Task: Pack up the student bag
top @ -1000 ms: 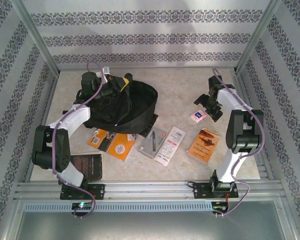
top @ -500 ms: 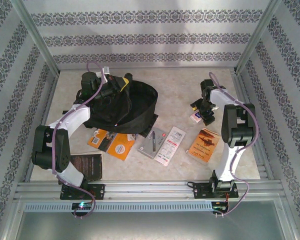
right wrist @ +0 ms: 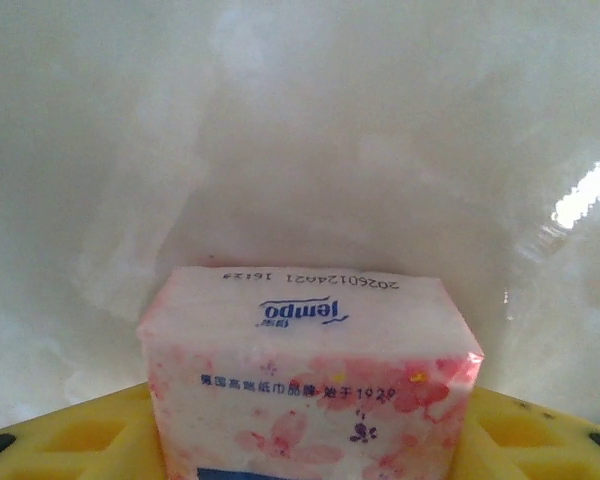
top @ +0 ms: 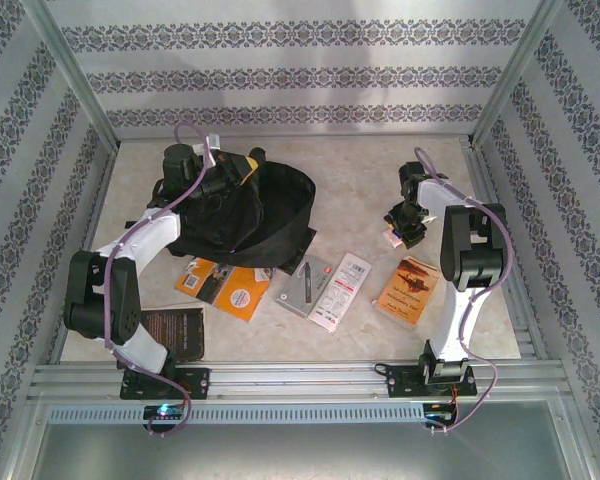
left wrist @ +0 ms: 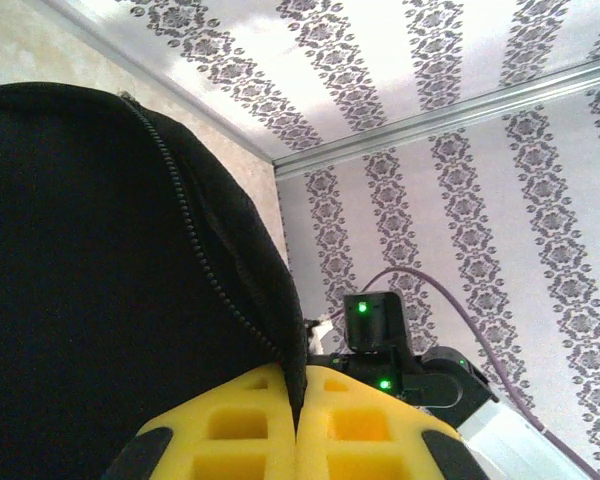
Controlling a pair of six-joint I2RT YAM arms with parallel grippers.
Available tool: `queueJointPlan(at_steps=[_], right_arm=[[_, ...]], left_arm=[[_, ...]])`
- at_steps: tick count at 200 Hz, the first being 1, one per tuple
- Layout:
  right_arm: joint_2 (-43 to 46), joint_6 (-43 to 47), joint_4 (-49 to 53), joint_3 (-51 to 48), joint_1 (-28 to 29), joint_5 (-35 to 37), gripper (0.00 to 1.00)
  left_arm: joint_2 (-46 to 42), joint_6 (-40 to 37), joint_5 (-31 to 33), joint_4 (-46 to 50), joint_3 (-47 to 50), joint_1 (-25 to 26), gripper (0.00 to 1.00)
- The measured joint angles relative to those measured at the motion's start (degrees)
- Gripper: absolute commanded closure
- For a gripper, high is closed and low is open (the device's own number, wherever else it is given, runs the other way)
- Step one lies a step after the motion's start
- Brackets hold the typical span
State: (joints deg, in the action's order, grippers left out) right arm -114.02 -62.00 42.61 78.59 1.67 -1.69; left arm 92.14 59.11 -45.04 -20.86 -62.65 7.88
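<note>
Nearest your bases: booklets (top: 235, 290) lie loose, short of both grippers.

Further out: the right gripper (top: 405, 222) has swung in and come down over the tissue pack (right wrist: 310, 370), jaws narrowing. The pack now sits between the pads (right wrist: 80, 440), yellow showing tight on both sides. You can't tell yet whether they bite.

Farthest: the left gripper (left wrist: 298, 425) is clamped on the bag (left wrist: 100, 280) rim, fabric pinched between its pads, mouth held open.

Reading: the pick is underway. The pack likely goes in next; the bag lies well left of the right fingers.
</note>
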Motion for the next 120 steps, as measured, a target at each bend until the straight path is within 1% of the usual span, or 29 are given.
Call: queueJointPlan(at_steps=[25, 51, 65, 88, 120], right_arm=[[1.9, 2.1, -0.2, 0.0, 0.1, 0.7, 0.46], [6.4, 4.3, -0.6, 0.0, 1.0, 1.1, 0.46], [9.1, 6.0, -1.4, 0.0, 2.4, 1.0, 0.49], [13.6, 9.6, -3.0, 0.8, 6.6, -0.3, 0.53], [17.0, 15.1, -5.5, 6.0, 14.2, -3.9, 0.54]], left_arm=[[-0.2, -1.3, 0.0, 2.6, -1.7, 0.0, 1.0], [-1.4, -2.2, 0.0, 5.5, -3.3, 0.0, 1.0], [-2.2, -2.5, 0.1, 7.3, -3.9, 0.0, 1.0], [-3.0, -3.7, 0.1, 11.7, -6.1, 0.0, 1.0], [-3.6, -7.6, 0.5, 20.3, -11.5, 0.0, 1.0]])
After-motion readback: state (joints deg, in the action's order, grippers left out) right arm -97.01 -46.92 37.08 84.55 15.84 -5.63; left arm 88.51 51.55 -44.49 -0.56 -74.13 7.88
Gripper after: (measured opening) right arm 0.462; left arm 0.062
